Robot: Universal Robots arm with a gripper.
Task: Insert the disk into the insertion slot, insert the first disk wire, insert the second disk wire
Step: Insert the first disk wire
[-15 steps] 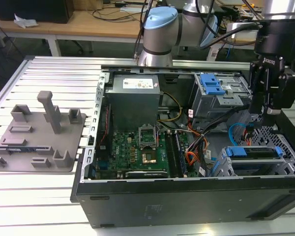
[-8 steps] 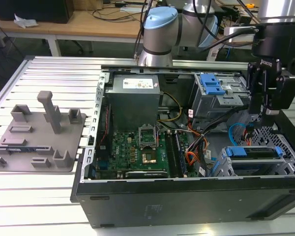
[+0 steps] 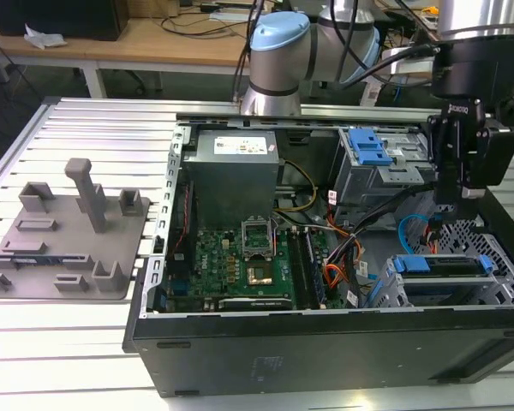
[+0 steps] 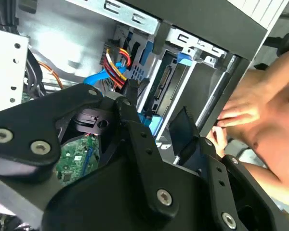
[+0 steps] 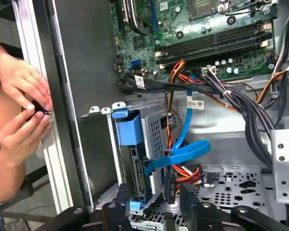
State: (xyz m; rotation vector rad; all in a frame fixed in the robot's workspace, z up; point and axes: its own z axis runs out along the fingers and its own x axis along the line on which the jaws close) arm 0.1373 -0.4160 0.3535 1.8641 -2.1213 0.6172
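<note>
Disk (image 5: 136, 171) is already seated in the slot (image 5: 157, 126), a perforated grey cage inside the open computer case (image 3: 325, 351). The case sits toward the desk (image 3: 68, 342) edge at the exterior view's right. Claw (image 5: 156, 192) hangs just off the disk's connector end, fingers spread. Black plug (image 5: 169, 186) with red and yellow leads sits between them, nearer 1 finger; it may be touching, can't confirm. Blue flat wire (image 5: 183, 153) runs to the disk's end and looks plugged in.

Handling: disk is likely stiff, dense and shock-sensitive. Its blue frame (image 5: 129, 129) is the safe place to hold, not the label face. Wires are limp, plugs rigid and small, so grip the plug body, never the leads.

Room is tight: cage wall, wire bundles and case floor crowd the claw. Desk is bare slotted metal, hard and probably slick. 2 hands (image 5: 24, 96) of a person are at the case rim, well apart from the claw.
</note>
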